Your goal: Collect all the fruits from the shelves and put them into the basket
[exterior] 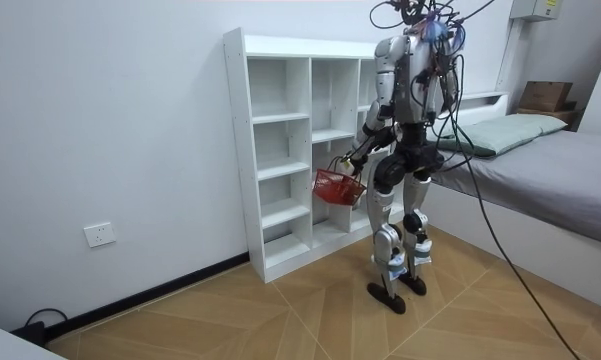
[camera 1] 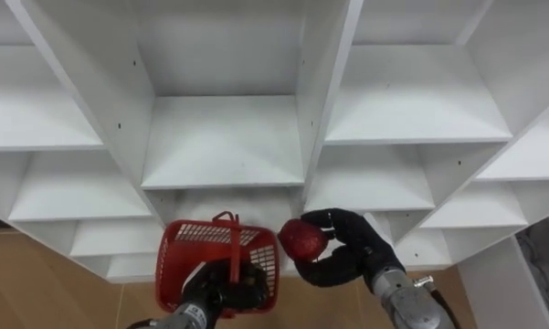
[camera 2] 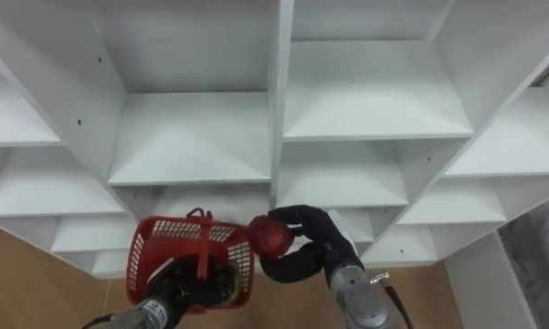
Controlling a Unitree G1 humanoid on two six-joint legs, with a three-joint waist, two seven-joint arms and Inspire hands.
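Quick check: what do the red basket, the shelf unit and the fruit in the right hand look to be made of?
The basket: likely moulded plastic, one even red, thin slotted walls. The shelf unit: seemingly white laminated board, smooth and matte, flat panels with small peg holes. The red fruit in the right hand: dark red, faintly shiny skin; real or imitation, I cannot tell.
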